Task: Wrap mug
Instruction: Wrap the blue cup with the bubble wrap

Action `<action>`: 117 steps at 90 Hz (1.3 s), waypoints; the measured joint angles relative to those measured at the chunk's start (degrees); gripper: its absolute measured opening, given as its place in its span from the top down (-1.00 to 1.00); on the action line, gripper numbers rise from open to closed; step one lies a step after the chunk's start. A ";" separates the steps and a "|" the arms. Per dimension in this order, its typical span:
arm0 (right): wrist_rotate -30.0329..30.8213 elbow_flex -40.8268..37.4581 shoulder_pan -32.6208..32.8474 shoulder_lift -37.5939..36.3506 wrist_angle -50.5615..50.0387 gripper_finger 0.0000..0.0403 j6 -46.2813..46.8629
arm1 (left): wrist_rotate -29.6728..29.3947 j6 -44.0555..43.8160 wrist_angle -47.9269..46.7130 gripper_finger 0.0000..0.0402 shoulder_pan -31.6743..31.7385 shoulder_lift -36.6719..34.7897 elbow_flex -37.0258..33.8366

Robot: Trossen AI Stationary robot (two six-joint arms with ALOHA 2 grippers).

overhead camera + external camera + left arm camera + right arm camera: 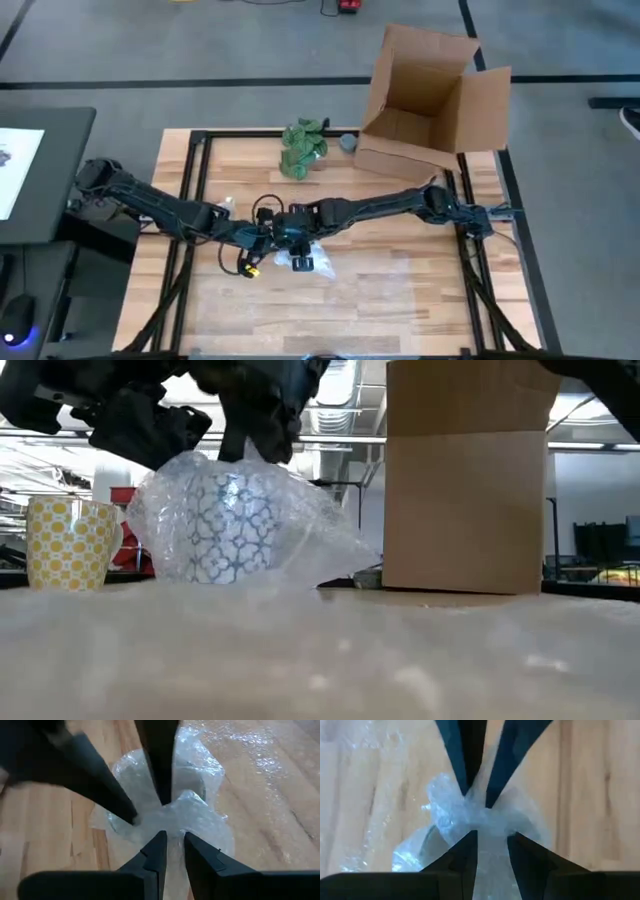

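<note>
An open brown cardboard box (430, 100) sits at the far right corner of the light wooden slatted table (400, 290), its flaps raised. A small grey round object (347, 143) lies just beside the box's left edge, near a green leafy bunch (302, 147). A yellow-and-white patterned cup (70, 543) stands upright in the low view.

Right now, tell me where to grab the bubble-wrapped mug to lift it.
Grip the gathered bubble wrap bunched above the mug, coming straight down from overhead. The mug stands upright and the loose wrap peaks there, giving narrow fingers a fold to pinch. The left gripper and right gripper already meet at that knot, probably the best hold.
</note>
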 joint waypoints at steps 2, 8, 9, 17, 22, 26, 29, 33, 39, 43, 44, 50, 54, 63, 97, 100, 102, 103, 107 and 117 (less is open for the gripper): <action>-0.42 -0.28 0.00 0.37 0.34 0.50 0.06 | -0.02 0.00 -0.08 0.77 0.00 -0.19 0.00; -1.07 -0.98 0.02 1.47 1.17 0.50 0.13 | -0.15 0.00 -0.29 0.77 0.00 -0.83 -0.01; -1.12 -1.14 0.02 1.61 1.22 0.50 0.16 | -0.22 0.00 -0.28 0.77 0.00 -0.86 0.01; -1.35 -1.94 0.02 3.01 2.21 0.50 0.83 | -0.36 -0.04 -0.56 0.77 0.00 -0.82 0.09; -1.45 -2.43 0.00 3.12 2.63 0.50 1.12 | -0.40 -0.27 -1.77 0.77 0.00 -0.86 0.17; -1.71 -2.97 -0.02 3.11 3.10 0.50 1.16 | -0.44 -1.10 -2.46 0.77 0.00 -0.84 0.28; -1.84 -3.32 -0.09 3.10 3.45 0.50 1.16 | -0.46 -1.91 -2.78 0.77 0.00 -0.71 0.34; -1.91 -3.83 -0.09 3.13 3.90 0.50 1.16 | -0.44 -2.58 -3.61 0.77 -0.01 -0.66 0.42; -1.92 -3.93 -0.13 3.19 3.86 0.50 1.14 | -0.42 -3.44 -6.63 0.77 -0.29 -1.17 0.46; -1.92 -3.92 -0.13 3.23 3.80 0.50 1.14 | -0.53 -4.47 -9.82 0.77 -0.43 -2.21 0.44; -1.92 -3.93 -0.13 3.23 3.80 0.50 1.12 | -0.60 -4.84 -10.50 0.77 -0.44 -2.48 0.44; -1.95 -3.94 -0.13 3.18 3.66 0.50 1.02 | -1.15 -7.29 -12.77 0.77 -0.44 -3.98 0.44; -2.05 -3.97 -0.13 3.18 3.60 0.50 0.99 | -1.22 -8.74 -13.95 0.77 -0.44 -5.04 0.44; -2.12 -3.89 -0.13 3.18 3.16 0.50 0.99 | -0.39 -10.45 -13.67 0.77 -1.09 -7.38 0.44; -2.27 7.74 0.05 3.95 -9.98 0.50 -0.17 | 2.34 -8.61 -6.08 0.77 -2.97 -2.65 0.38; -2.25 8.69 0.07 3.93 -11.24 0.50 -0.16 | 2.08 -8.60 -5.67 0.77 -2.97 -1.95 0.39; -2.22 9.26 0.09 3.93 -12.04 0.50 -0.17 | 1.94 -8.59 -5.59 0.77 -2.97 -1.49 0.39; -2.20 9.51 0.09 3.93 -12.40 0.50 -0.17 | 1.90 -8.59 -5.57 0.77 -2.97 -1.29 0.39; -2.07 10.45 0.09 3.93 -13.49 0.50 -0.19 | 1.52 -8.59 -5.25 0.77 -2.97 -0.41 0.37; -1.94 10.88 0.15 3.83 -12.96 0.50 -0.35 | 0.93 -8.57 -5.16 0.77 -2.97 0.37 0.37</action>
